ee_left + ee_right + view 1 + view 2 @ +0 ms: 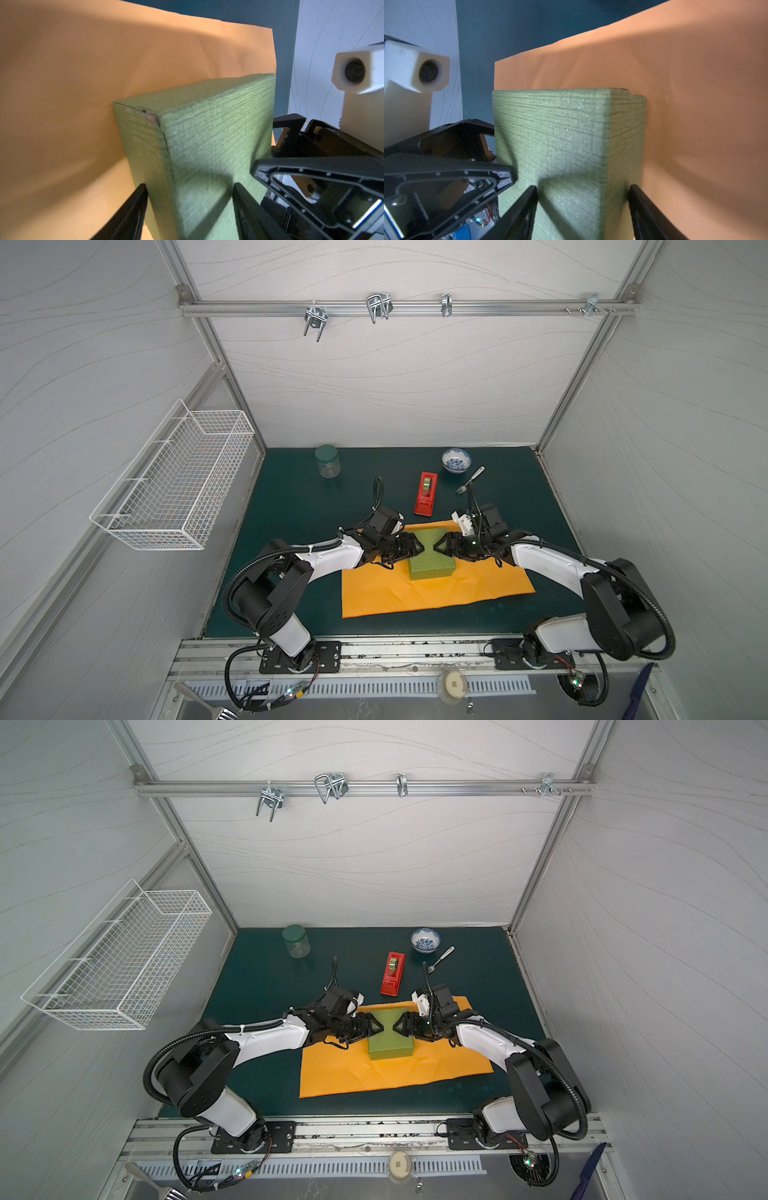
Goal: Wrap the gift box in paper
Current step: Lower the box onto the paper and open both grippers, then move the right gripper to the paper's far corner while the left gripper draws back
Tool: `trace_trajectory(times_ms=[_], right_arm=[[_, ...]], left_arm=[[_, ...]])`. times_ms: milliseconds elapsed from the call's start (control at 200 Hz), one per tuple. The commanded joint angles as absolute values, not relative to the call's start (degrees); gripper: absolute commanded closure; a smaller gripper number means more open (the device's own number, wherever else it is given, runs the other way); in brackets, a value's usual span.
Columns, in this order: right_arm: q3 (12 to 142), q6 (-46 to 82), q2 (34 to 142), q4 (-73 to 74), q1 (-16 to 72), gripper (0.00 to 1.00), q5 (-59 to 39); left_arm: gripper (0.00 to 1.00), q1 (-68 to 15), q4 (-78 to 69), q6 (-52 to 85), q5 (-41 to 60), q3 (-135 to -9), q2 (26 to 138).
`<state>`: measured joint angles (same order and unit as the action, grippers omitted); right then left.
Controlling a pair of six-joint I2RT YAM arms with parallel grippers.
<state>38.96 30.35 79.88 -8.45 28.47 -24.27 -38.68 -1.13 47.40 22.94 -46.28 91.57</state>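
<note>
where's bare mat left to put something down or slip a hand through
Bare mat: the back stretch between the jar and the tape dispenser; the right side from the fork to the wall; the front strip between the paper and the rail. Crowded: the middle, where the left gripper and right gripper meet on the gift box, and around the bowl.

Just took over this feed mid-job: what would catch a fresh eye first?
The left gripper and right gripper meet nose to nose at centre, each clamped on an opposite side of the green gift box. Under it spreads the bright orange paper, with a red tape dispenser just beyond its far edge.
</note>
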Motion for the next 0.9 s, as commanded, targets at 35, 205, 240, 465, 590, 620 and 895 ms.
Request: trace_trajectory(times_ms=[35, 205, 240, 465, 590, 620, 895], right_arm=[[40.25, 29.16, 79.53, -8.99, 27.91, 0.21, -25.21], [40.31, 27.76, 73.6, -12.76, 25.49, 0.01, -23.5], [40.13, 27.53, 71.98, -13.59, 24.97, 0.01, -23.07], [36.87, 28.52, 67.45, -13.62, 16.02, 0.01, -21.6], [39.12, 28.64, 70.1, -14.58, 10.58, 0.01, -17.09], [39.7, 28.08, 70.69, -14.67, 9.89, 0.01, -14.79], [48.57, 24.68, 83.66, -19.03, 2.55, 0.01, -3.26]], left_arm=[[0.28, -38.77, -2.0, 46.01, 22.29, -47.47, 90.01], [0.15, -37.43, 1.75, 42.73, 17.42, -44.91, 83.24], [0.14, -36.68, 2.48, 42.36, 16.15, -43.46, 81.18], [0.23, -25.69, 0.79, 45.72, 22.02, -34.65, 77.39], [0.26, -25.57, 1.11, 45.32, 22.55, -34.51, 78.13], [0.27, -25.53, 1.37, 45.09, 22.17, -34.37, 78.13], [0.27, -24.96, -1.37, 46.33, 25.0, -33.19, 80.71]])
